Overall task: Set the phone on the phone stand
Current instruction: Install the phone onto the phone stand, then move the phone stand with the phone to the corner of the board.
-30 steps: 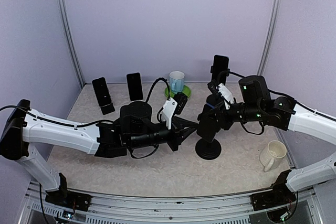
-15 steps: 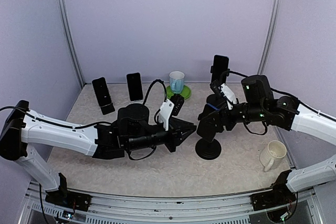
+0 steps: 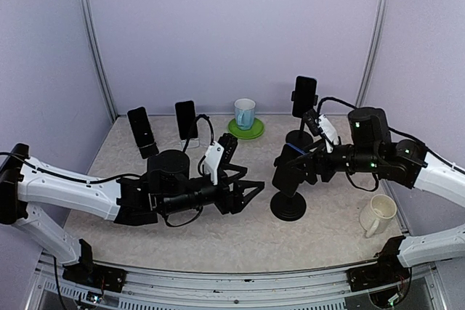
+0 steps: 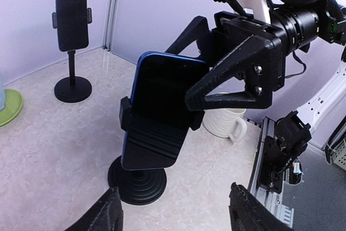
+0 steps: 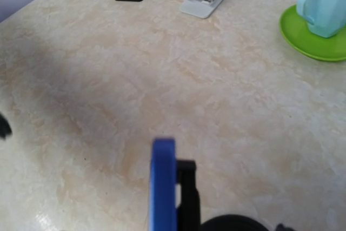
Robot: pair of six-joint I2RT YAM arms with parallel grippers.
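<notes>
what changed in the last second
Both pincers opened, releasing the phone. The left pincer drew back toward its own side; the right pincer retreated slightly, jaws either side of the phone. The phone stayed clamped in the stand; nothing else moved.

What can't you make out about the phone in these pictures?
- Left wrist view: the right edge of the phone is hidden behind the right gripper.
- Right wrist view: the phone shows only as a blurred blue edge, cut off by the bottom border.
- Top view: the clamp of the phone stand is covered by the right gripper.
</notes>
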